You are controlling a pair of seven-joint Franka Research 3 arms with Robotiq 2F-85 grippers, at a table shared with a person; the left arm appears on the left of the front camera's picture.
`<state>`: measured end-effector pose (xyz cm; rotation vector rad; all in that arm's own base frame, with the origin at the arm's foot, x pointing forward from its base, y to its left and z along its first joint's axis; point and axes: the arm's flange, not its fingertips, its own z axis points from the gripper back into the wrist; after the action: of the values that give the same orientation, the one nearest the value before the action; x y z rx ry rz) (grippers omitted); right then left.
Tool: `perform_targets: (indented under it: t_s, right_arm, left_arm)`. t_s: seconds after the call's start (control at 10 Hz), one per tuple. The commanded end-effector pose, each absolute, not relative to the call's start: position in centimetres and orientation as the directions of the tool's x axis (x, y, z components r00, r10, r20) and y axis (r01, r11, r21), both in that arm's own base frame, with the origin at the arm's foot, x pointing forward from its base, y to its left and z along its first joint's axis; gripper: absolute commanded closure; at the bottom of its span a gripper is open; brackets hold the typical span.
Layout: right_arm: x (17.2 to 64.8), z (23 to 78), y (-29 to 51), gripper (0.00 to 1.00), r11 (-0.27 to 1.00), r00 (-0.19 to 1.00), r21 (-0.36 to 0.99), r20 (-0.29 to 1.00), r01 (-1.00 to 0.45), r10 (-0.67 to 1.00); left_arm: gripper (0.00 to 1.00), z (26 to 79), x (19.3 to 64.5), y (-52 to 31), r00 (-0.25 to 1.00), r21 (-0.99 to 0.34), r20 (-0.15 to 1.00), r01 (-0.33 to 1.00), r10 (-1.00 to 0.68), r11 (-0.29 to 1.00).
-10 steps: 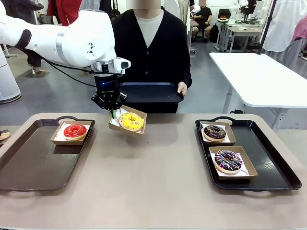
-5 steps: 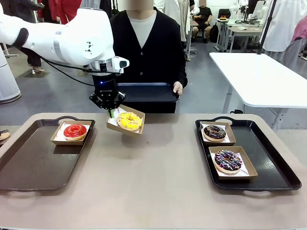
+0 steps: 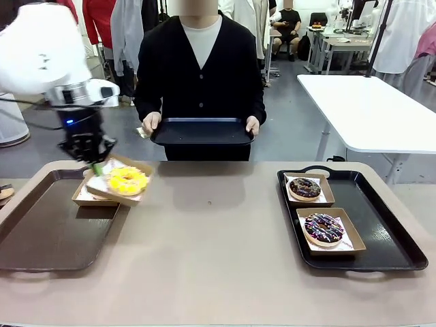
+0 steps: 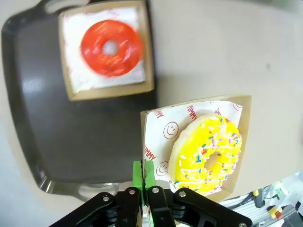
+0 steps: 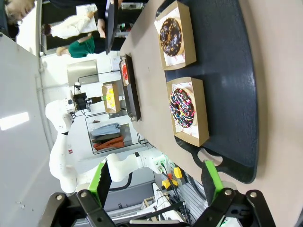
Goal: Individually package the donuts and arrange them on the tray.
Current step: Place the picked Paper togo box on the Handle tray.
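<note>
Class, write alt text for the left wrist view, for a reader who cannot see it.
The left end effector pinches the edge of a cardboard box holding a yellow sprinkled donut, held above the table. Beyond it, a red donut sits in its own box on a dark tray.

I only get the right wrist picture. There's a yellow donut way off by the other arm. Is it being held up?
Observer: Yes. The left gripper has its jaws shut on the rim of the yellow donut's box, lifted and tilted.
Operator: What's under it?
Observer: Mostly bare table, just right of the left tray with the red donut in its box.
Operator: What is the person doing?
Observer: Holding an empty dark tray with both hands.
</note>
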<state>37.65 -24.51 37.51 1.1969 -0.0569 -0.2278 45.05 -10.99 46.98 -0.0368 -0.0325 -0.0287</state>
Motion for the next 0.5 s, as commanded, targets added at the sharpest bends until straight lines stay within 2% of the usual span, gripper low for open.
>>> perform_targets:
  t_s: [0.0,0.1,0.4]
  right_arm:
    - [37.4,37.8,-24.3,0.00,0.342,0.975,0.928,-0.079,0.149,-0.210]
    - [37.4,37.8,-24.3,0.00,0.342,0.975,0.928,-0.079,0.149,-0.210]
    - [37.4,37.8,-24.3,0.00,0.342,0.975,0.928,-0.079,0.149,-0.210]
  left_arm:
    - [0.99,46.7,42.3,-6.2,0.997,-0.085,0.080,-0.015,0.022,0.996]
    - [0.99,46.5,41.7,-3.3,0.994,-0.103,0.076,-0.066,0.074,0.992]
    - [0.99,45.3,41.1,-0.2,0.991,0.021,0.045,-0.126,0.125,0.992]
